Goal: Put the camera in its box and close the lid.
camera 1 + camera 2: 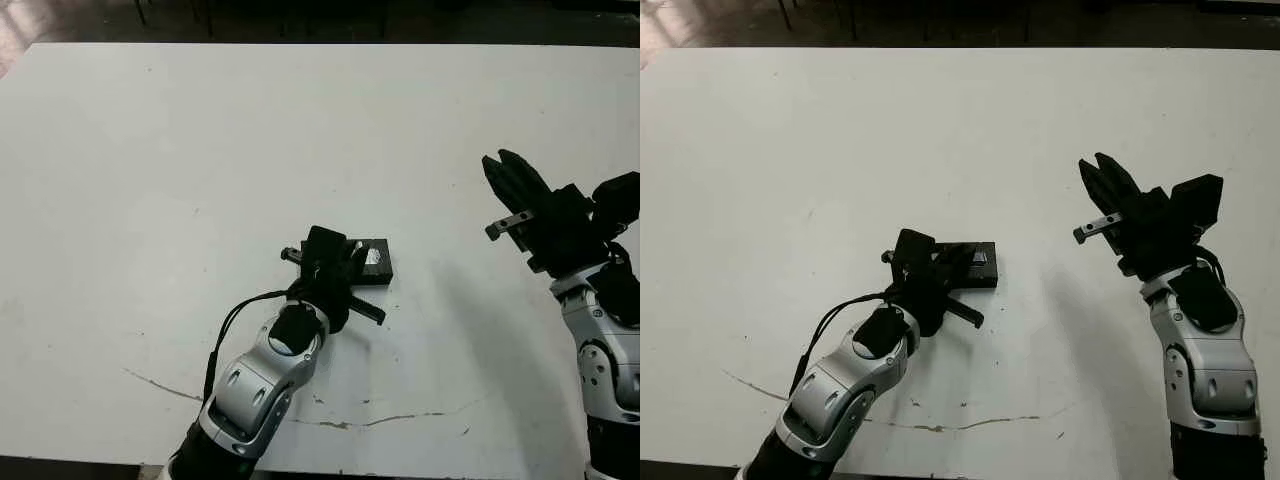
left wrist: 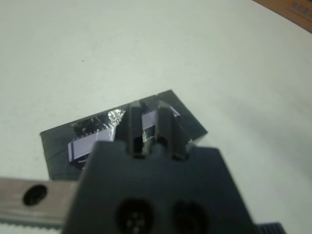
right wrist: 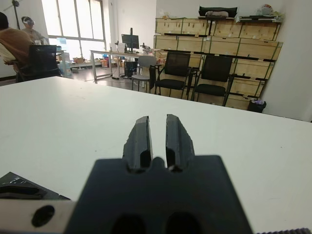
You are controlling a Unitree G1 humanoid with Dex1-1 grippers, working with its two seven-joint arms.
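The closed box, thick and black with a pale grey-blue stripe, lies on the white table [image 1: 200, 150] near the middle front. It also shows as a dark block [image 1: 377, 262] just past my left gripper. My left gripper [image 2: 148, 119] is right over the lid, fingers close together, tips at the stripe with nothing held between them. The camera and the box's white lining are hidden. My right gripper [image 1: 503, 166] hangs shut above the table's right side, well away from the lid.
A thin dark crack line [image 1: 340, 422] runs along the table near its front edge. In the right wrist view, office chairs [image 3: 209, 78], desks and a seated person [image 3: 14, 44] show beyond the far edge of the table.
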